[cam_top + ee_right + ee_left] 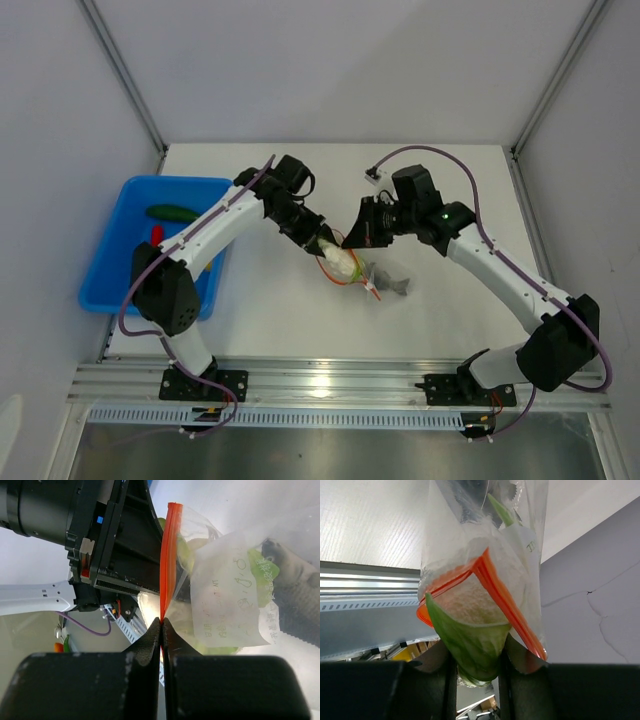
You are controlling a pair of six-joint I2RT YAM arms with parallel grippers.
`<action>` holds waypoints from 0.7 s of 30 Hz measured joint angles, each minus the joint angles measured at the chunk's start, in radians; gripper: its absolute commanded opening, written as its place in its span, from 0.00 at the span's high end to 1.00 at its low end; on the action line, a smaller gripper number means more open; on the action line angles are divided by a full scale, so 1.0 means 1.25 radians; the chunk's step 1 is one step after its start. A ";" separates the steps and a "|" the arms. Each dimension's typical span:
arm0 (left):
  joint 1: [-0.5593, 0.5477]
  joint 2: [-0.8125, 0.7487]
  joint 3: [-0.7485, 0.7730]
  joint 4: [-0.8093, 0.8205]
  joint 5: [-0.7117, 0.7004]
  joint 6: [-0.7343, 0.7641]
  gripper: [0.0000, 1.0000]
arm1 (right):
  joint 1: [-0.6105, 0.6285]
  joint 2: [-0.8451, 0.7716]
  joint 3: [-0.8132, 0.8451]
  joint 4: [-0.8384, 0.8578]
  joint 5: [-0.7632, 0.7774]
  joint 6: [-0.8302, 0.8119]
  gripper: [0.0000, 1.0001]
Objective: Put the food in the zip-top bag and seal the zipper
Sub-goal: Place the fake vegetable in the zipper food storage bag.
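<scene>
The clear zip-top bag (385, 280) hangs above the table's middle between both grippers. My right gripper (162, 622) is shut on the orange-red zipper (169, 555) at one edge of the bag's mouth. My left gripper (477, 667) is shut on the green end of the white-green leafy vegetable (475, 640), whose white part sits in the open mouth, framed by the zipper (505, 600). Another green-white piece (502, 512) shows deeper inside the bag. In the top view the vegetable (338, 262) is at the bag's left end.
A blue tray (110, 270) stands at the table's left edge, holding a dark green cucumber (172, 212) and a red chili (156, 233). A grey lump (400, 285) shows at the bag's right end. Frame posts rise at the back corners.
</scene>
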 measured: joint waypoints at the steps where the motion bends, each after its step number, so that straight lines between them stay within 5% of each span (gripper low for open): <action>1: 0.000 0.000 0.001 0.000 -0.001 -0.002 0.99 | 0.000 0.000 0.002 -0.001 0.000 -0.001 1.00; 7: -0.004 0.001 0.013 0.011 -0.016 -0.008 0.94 | 0.000 0.004 0.034 -0.016 0.021 -0.003 1.00; 10: -0.007 -0.006 -0.010 0.049 -0.016 -0.013 0.74 | 0.001 0.022 0.074 -0.030 0.031 -0.002 1.00; 11: -0.007 -0.010 -0.022 0.061 -0.017 -0.014 0.53 | 0.001 0.027 0.085 -0.033 0.031 -0.002 1.00; 14: -0.007 -0.023 -0.042 0.078 -0.021 -0.012 0.20 | -0.001 0.041 0.106 -0.044 0.031 0.002 1.00; 21: -0.006 -0.039 0.017 0.046 -0.056 0.060 0.09 | -0.044 0.043 0.111 -0.052 0.012 0.024 1.00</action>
